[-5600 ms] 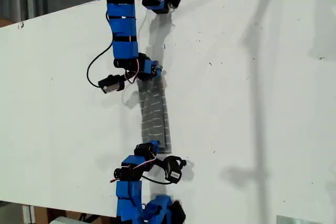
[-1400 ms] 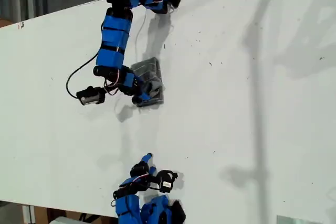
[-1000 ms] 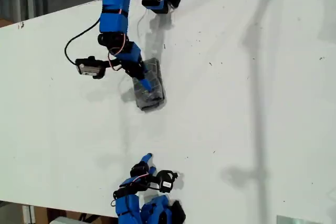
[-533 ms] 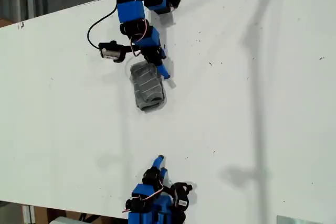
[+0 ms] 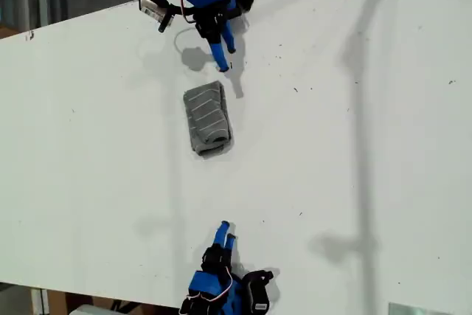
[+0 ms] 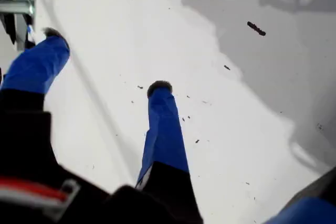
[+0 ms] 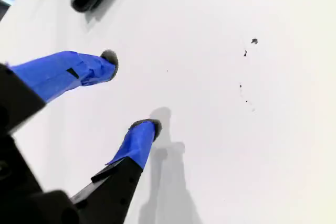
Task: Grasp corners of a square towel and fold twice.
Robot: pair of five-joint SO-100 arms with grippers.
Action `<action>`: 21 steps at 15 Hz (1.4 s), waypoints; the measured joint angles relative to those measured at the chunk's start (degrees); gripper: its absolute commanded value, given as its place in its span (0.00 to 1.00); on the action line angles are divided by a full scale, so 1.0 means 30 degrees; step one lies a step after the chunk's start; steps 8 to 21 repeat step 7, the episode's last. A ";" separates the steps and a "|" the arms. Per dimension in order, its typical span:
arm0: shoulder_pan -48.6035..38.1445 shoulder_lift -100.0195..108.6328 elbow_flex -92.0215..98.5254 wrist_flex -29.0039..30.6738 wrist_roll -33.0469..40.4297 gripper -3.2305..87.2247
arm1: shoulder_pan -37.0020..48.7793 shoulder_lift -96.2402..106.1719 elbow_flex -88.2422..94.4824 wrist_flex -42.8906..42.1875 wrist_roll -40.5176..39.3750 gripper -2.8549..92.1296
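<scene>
One towel (image 5: 207, 118), folded small (grey, pale stripes), slightly rumpled

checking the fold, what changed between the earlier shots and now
The towel went from a long strip held at both ends to a short folded bundle lying free on the table. The arm at the exterior view's top carried one end over, let go and pulled back; the arm at its bottom also withdrew. Both grippers are open and empty now.

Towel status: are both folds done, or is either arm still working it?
The towel lies as a small folded bundle on the white table, so both folds look done. Nothing is in hand: my first tool and second tool are open over bare table, apart from it. The bundle's edges look slightly uneven.
</scene>
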 measured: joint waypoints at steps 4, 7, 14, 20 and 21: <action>0.1348 0.0000 0.0234 -0.0381 0.7676 0.25 | 0.0322 0.0029 0.0000 0.0381 -0.0205 0.33; 0.1318 0.0000 0.0234 -0.0381 0.9111 0.24 | 0.0293 0.0029 0.0000 0.0381 -0.0205 0.33; 0.1318 0.0000 0.0234 -0.0381 0.9111 0.24 | 0.0293 0.0029 0.0000 0.0381 -0.0205 0.33; 0.1318 0.0000 0.0234 -0.0381 0.9111 0.24 | 0.0293 0.0029 0.0000 0.0381 -0.0205 0.33; 0.1318 0.0000 0.0234 -0.0381 0.9111 0.24 | 0.0293 0.0029 0.0000 0.0381 -0.0205 0.33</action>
